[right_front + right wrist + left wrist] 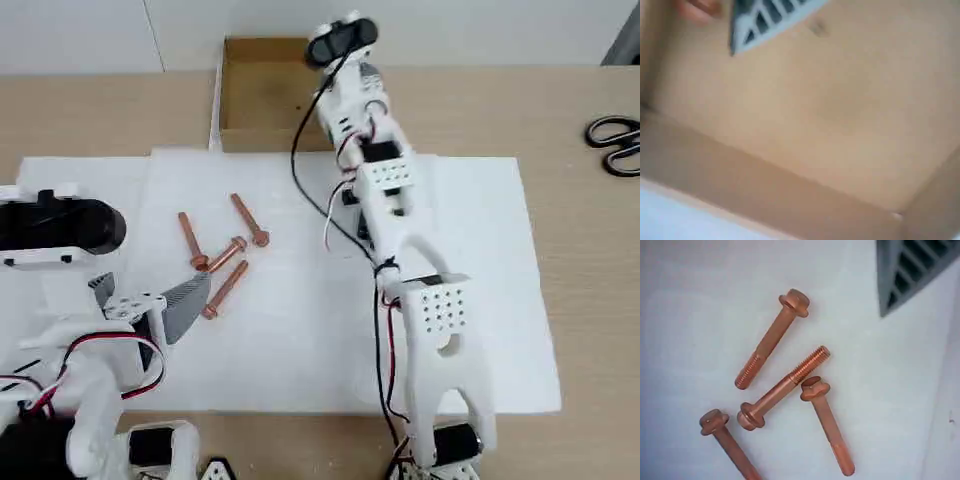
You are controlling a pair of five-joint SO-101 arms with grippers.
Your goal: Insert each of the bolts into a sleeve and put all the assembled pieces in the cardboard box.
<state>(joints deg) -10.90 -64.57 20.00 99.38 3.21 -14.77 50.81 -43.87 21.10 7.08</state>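
We judge the coming move to be a pick from the four bolts (222, 255), which lie loose on the white foam sheet (300, 340) covering the tabletop, none yet in a sleeve or in the box. The left gripper (150, 290) is the nearer one. Seen from above, it sits low at about 8 o'clock on the sheet, and the bolts spread away from it toward 1 to 2 o'clock. Its jaws stand open and hold nothing.

The nearest bolt (226, 288) lies just beside the ribbed grey jaw, with its long axis running from 7 to 1 o'clock and its head at the 7 o'clock end. A grip across that shank would call for the jaws to close along the 10-to-4 line. Two other bolts (782, 390) almost touch, which could crowd a pick there.

The right gripper (760, 22) hangs over the floor of the cardboard box (255, 100) at 12 o'clock, well apart from the bolts. We cannot tell whether its jaws are open or closed.
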